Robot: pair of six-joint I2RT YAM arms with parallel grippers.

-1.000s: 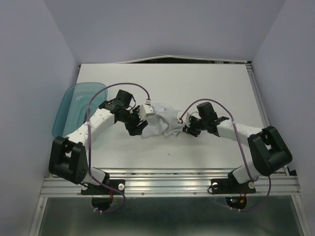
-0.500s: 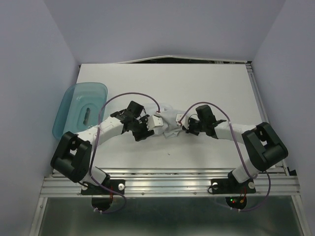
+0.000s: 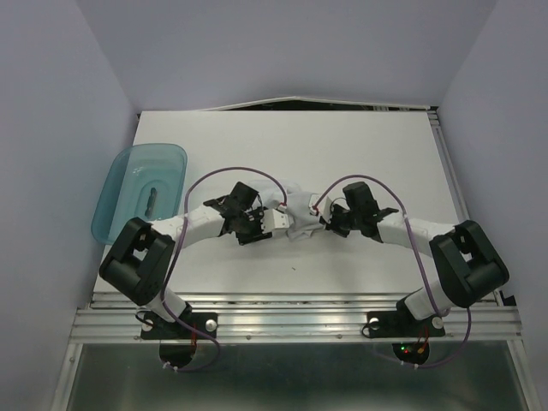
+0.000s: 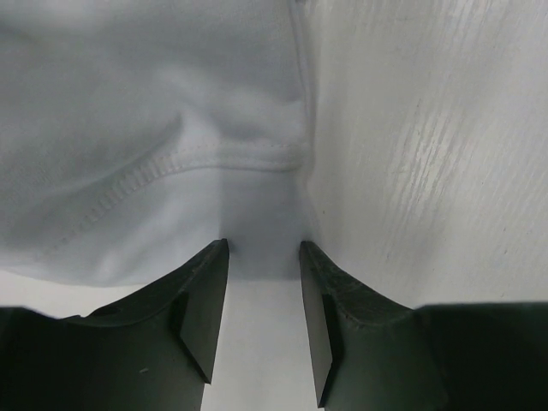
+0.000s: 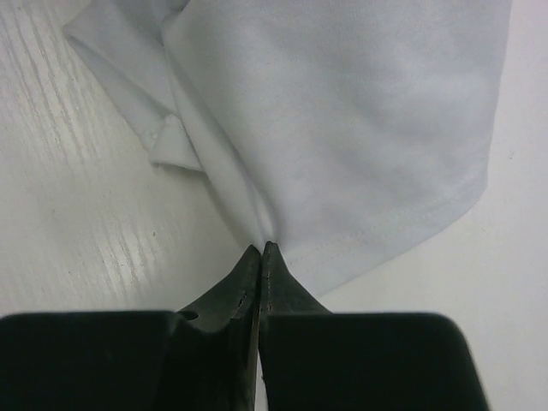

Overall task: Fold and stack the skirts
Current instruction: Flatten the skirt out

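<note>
One white skirt lies bunched in the middle of the table between my two grippers. My left gripper is at its left side. In the left wrist view the gripper is open, with a narrow gap between the jaws, and its tips are at the skirt's hemmed edge. My right gripper is at the skirt's right side. In the right wrist view it is shut on a pinched fold of the skirt. No other skirt is in view.
A translucent teal tray lies at the table's left edge with a small dark item in it. The white table ends at a metal rail in front. Purple cables loop over both arms.
My left gripper has moved right, toward the right gripper, coming down at the skirt's left side. The skirt is still a small bunch. The right gripper has hardly moved.
</note>
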